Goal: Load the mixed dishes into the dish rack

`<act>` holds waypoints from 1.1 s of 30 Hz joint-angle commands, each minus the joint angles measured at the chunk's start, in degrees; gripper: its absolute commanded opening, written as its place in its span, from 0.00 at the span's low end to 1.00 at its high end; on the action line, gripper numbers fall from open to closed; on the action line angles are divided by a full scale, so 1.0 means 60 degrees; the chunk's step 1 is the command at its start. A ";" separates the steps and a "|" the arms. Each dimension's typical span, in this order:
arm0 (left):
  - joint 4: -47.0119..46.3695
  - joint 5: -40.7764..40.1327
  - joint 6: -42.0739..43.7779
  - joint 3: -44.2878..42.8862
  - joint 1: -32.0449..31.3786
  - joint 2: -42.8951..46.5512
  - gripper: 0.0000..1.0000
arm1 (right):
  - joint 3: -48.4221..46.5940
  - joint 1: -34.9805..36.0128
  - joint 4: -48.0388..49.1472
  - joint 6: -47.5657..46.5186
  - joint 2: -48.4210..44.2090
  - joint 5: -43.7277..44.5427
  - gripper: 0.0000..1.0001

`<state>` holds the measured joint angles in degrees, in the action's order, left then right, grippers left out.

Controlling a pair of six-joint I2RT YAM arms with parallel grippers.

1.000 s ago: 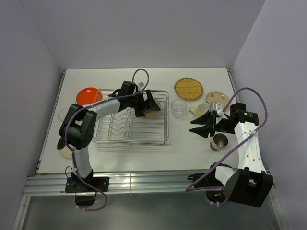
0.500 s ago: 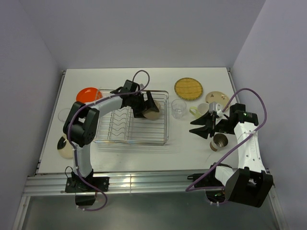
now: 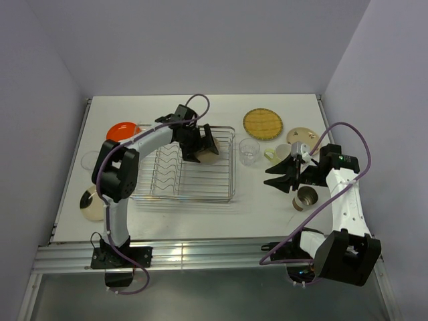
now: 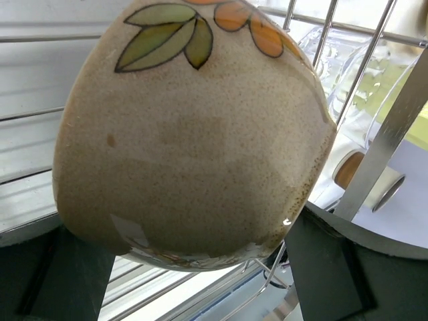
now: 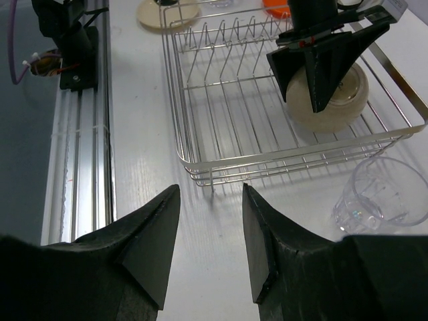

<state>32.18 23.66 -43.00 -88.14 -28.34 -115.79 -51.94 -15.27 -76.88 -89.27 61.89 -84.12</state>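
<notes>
Far left on the table, the left tan plate [image 3: 90,204] peeks out half under the left arm's elbow. The orange plate [image 3: 120,130] behind it is partly covered by that arm too. The dish rack [image 3: 200,184] lies with its long side running left to right. It holds the beige bowl [image 4: 194,147] in its far right corner, tipped on its side, leaf-painted outside facing the wrist cam. The left gripper [image 3: 202,150] is spread wide, straddling the bowl; can't tell if the pads actually touch it.

Right of the rack, all on the table:
- clear plastic cup [image 3: 249,150], upright
- yellow woven plate [image 3: 263,122], flat behind it
- pale green mug [image 3: 272,155], partly hidden by the right gripper [image 5: 210,188], which is partly spread with nothing in it
- brown metallic cup [image 3: 306,198], standing mouth up
- right tan plate [image 3: 302,136], partly hidden by the wrist
</notes>
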 commanded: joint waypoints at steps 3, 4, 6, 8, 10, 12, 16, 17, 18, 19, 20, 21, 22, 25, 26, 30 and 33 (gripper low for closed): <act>0.0160 0.0537 0.0473 -0.0047 -0.0023 -0.0170 0.99 | -0.0029 -0.0048 -0.0971 -0.0238 -0.0002 -0.0820 0.50; -0.0045 0.0960 0.0502 -0.0032 -0.0023 -0.0170 0.99 | -0.0015 -0.0048 -0.0971 -0.0238 -0.0017 -0.0805 0.50; -0.0163 0.1430 0.0604 -0.0061 -0.0023 -0.0185 0.99 | 0.0014 -0.0048 -0.0971 -0.0238 -0.0046 -0.0761 0.50; -0.0193 0.1798 0.0780 -0.0120 -0.0023 -0.0185 0.99 | 0.0029 -0.0048 -0.0971 -0.0238 -0.0075 -0.0732 0.50; -0.0150 0.2003 0.0955 -0.0164 -0.0023 -0.0199 0.99 | 0.0029 -0.0048 -0.0971 -0.0238 -0.0075 -0.0746 0.50; -0.0207 0.2340 0.1044 -0.0106 -0.0009 -0.0156 0.99 | 0.0029 -0.0048 -0.0971 -0.0238 -0.0061 -0.0775 0.50; -0.0091 0.2297 0.1146 -0.0047 -0.0009 -0.0111 0.99 | 0.0029 -0.0048 -0.0971 -0.0238 -0.0061 -0.0790 0.50; -0.0076 0.2282 0.1118 -0.0018 -0.0009 -0.0126 0.99 | 0.0015 -0.0048 -0.0971 -0.0238 -0.0075 -0.0761 0.50; -0.0047 0.2326 0.1074 0.0026 -0.0009 -0.0097 0.99 | 0.0015 -0.0048 -0.0971 -0.0238 -0.0075 -0.0761 0.50; -0.0061 0.2355 0.1045 0.0085 -0.0009 -0.0082 0.99 | 0.0015 -0.0048 -0.0971 -0.0238 -0.0075 -0.0761 0.50; -0.0061 0.2370 0.1044 0.0201 -0.0009 -0.0068 0.99 | 0.0029 -0.0048 -0.0971 -0.0253 -0.0075 -0.0746 0.50; -0.0076 0.2414 0.1059 0.0260 -0.0009 0.0049 0.99 | 0.0044 -0.0048 -0.0971 -0.0253 -0.0075 -0.0761 0.50; -0.0105 0.2414 0.1073 0.0333 -0.0009 0.0137 0.99 | 0.0029 -0.0048 -0.0971 -0.0253 -0.0090 -0.0746 0.50; -0.0178 0.2108 0.1190 0.0524 -0.0009 0.0678 0.99 | 0.0029 -0.0063 -0.0971 -0.0238 -0.0105 -0.0732 0.50; -0.0179 0.2005 0.1263 0.0554 -0.0009 0.0825 0.99 | 0.0015 -0.0048 -0.0971 -0.0253 -0.0105 -0.0688 0.50; -0.0251 0.1492 0.1600 0.0480 -0.0023 0.1775 0.99 | -0.0175 -0.0048 -0.0971 -0.0121 -0.0119 -0.0455 0.50; -0.0748 0.1097 0.1746 0.0568 -0.0081 0.2609 0.99 | -0.0570 -0.0048 -0.0971 0.0229 -0.0076 -0.0074 0.49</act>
<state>31.81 32.77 -35.40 -84.47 -28.23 -108.57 -52.34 -15.27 -77.12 -89.25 61.98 -84.03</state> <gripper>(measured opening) 0.994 0.495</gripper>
